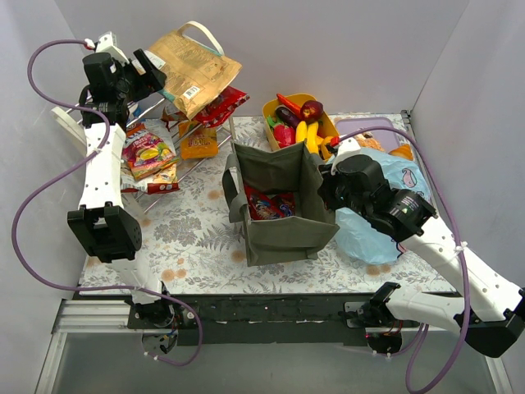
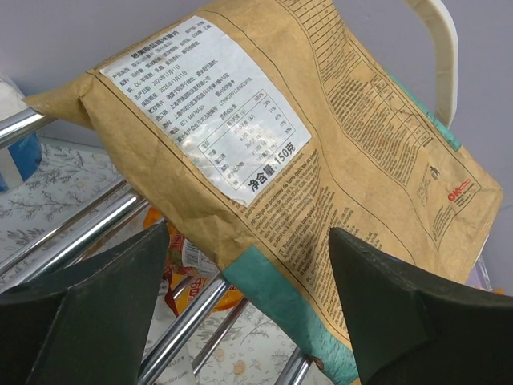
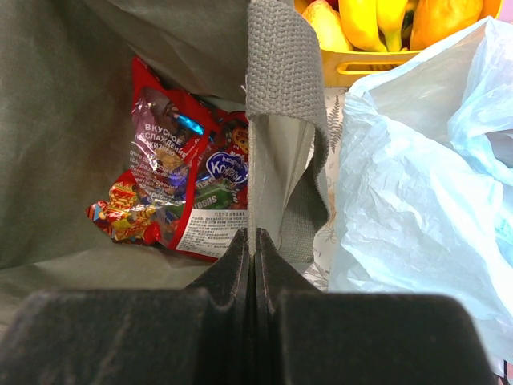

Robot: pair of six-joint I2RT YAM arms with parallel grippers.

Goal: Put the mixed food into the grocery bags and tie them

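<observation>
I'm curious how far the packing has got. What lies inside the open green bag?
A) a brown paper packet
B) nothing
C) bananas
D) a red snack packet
D: the right wrist view looks down into the green bag and shows a red snack packet lying on its floor.

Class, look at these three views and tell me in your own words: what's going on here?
The right arm has its jaws shut on the rim of the olive-green tote, which stands open with snack packets inside. The left arm has its jaws wide around a corner of the tan paper packet above the wire rack; no grip shows. Toy fruit sits in the yellow tub, and the light-blue bag lies crumpled beside the tote.
</observation>
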